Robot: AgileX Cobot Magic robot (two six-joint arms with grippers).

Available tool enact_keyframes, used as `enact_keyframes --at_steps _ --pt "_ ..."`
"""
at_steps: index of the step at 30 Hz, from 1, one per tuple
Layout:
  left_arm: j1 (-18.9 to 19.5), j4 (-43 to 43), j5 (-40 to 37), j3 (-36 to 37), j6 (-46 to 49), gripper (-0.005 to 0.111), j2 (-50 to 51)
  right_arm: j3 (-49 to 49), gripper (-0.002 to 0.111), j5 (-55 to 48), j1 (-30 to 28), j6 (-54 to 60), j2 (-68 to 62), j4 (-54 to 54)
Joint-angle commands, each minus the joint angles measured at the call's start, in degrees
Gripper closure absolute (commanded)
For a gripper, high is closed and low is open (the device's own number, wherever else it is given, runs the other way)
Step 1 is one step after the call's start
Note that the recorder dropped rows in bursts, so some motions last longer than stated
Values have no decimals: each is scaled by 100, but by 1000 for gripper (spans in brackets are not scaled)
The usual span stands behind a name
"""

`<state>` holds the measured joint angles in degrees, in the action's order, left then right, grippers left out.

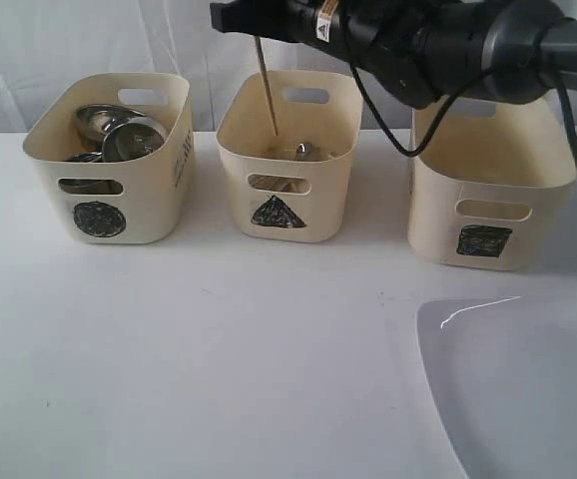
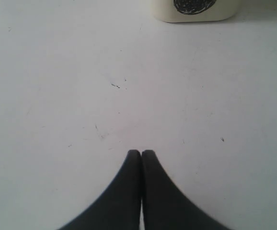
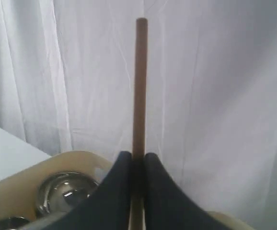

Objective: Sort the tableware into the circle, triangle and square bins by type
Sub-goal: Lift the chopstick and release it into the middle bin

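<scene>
exterior view: circle bin [image 1: 109, 160] at 9 o'clock already holds a pile of steel dishes [image 1: 124, 135]. triangle bin [image 1: 288, 150] at 12 o'clock has some cutlery [image 1: 303, 152] glinting on its floor. the right gripper [image 1: 257, 25] hangs above it, grasping a wooden chopstick [image 1: 266, 90] that hangs nearly upright, its lower tip down inside the bin. square bin [image 1: 493, 190] at 3 o'clock; what shows of its inside is bare. the white plate [image 1: 518, 389] lies on the table [image 1: 219, 349] at 5 o'clock, not yet sorted. left wrist view: left gripper [image 2: 141, 155] clenched tight, nothing between the jaws, over bare table [image 2: 81, 96]; the foot of the circle bin [image 2: 196, 9] is well ahead of it. right wrist view: right gripper [image 3: 138, 160] pinches the chopstick [image 3: 141, 86], which stands up between the jaws; the steel dishes [image 3: 64, 191] sit in the circle bin [image 3: 14, 191] beside it. judgement: round things and most cutlery look done. letting this chopstick go and then the plate, likely for the square bin, are left. no small white bowl in sight, so its place is unknown.
</scene>
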<state>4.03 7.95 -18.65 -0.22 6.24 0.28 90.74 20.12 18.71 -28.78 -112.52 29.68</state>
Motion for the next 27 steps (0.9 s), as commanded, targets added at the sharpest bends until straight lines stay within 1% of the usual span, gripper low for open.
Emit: enact_keyframes --at_steps 1,4,5,7,12,14,17,19,20,21,22,23,25,27 --pt "-8 28 -156 22 0 107 -28 2 108 -167 -154 1337 -190 -541" --pt "-8 28 -156 22 0 107 -28 2 108 -146 -253 1734 -375 -697" --pt "-8 28 -156 22 0 107 -28 2 105 -114 -305 1762 -428 -697" --pt "-8 28 -156 22 0 107 -28 2 97 -69 -387 1763 -534 -707" --pt "-8 28 -156 22 0 107 -28 2 71 478 -504 1823 -644 -721" --pt "-8 28 -156 22 0 107 -28 2 68 695 -515 1847 -631 -721" --pt "-8 28 -156 22 0 107 -28 2 69 875 -513 1799 -552 -721" --pt "-8 28 -156 22 0 107 -28 2 73 677 -513 1492 -423 -721" --pt "-8 28 -156 22 0 107 -28 2 76 381 -513 1133 -307 -721" --pt "-8 28 -156 22 0 107 -28 2 81 -81 -513 751 -157 -721" --pt "-8 28 -156 22 0 107 -28 2 85 -711 -513 417 -21 -721" --pt "-8 28 -156 22 0 107 -28 2 93 -1466 -513 293 170 -710" --pt "-8 28 -156 22 0 107 -28 2 109 -3005 -513 530 536 -606" --pt "-8 28 -156 22 0 107 -28 2 108 -4121 -555 990 827 -339"
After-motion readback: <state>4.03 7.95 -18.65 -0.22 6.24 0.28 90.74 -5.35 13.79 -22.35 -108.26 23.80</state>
